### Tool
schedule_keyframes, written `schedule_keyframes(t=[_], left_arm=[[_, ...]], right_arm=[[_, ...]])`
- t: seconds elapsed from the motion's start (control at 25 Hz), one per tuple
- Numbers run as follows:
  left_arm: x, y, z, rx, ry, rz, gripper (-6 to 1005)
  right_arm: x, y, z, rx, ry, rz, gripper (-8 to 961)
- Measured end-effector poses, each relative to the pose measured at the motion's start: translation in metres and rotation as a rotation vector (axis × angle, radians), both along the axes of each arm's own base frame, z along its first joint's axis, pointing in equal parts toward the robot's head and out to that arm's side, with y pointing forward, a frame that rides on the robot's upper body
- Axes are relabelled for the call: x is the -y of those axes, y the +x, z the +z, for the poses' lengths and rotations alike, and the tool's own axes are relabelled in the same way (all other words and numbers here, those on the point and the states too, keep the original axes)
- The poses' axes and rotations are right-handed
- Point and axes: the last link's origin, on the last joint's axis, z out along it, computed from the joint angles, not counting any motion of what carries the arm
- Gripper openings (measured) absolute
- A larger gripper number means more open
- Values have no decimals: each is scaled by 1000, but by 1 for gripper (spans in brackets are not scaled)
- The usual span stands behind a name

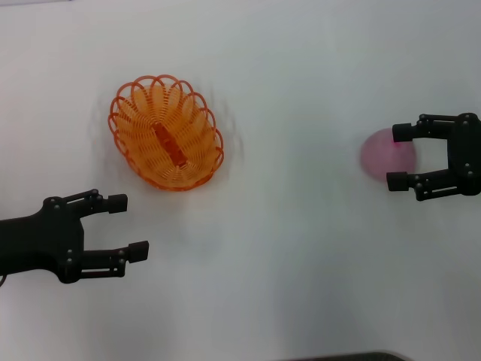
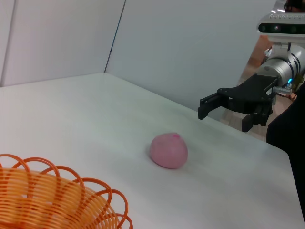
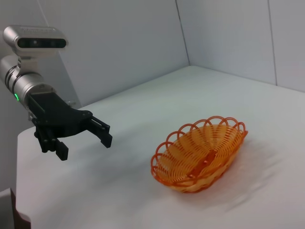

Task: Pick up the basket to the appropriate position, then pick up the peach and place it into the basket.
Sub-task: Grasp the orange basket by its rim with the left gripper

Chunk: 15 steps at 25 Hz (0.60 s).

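Basket (image 1: 167, 132): on table (image 1: 301, 263), empty, awaiting peach. Peach (image 1: 385, 155): on table, below and just ahead of spread fingers of right gripper (image 1: 399, 157), ungrasped. Left gripper (image 1: 126, 227): open, empty, near basket.

left gripper (image 1: 128, 226) near-left, fingers spread, pointing right; right gripper (image 1: 398, 156) far-right, fingers spread, pointing left, both above the surface.

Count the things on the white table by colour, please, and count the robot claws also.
Orange: 1, the basket
Pink: 1, the peach
Black: 2, the left claw and the right claw, both open
Total: 4
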Motion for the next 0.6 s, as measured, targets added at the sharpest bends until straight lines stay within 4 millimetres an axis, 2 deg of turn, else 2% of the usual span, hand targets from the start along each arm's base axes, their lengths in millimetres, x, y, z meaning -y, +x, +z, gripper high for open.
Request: schedule_keyframes(t=[0.6], left_arm=[[0, 1, 1, 6, -2, -3, 900]], right_arm=[[-3, -2, -1, 2, -1, 8, 940]])
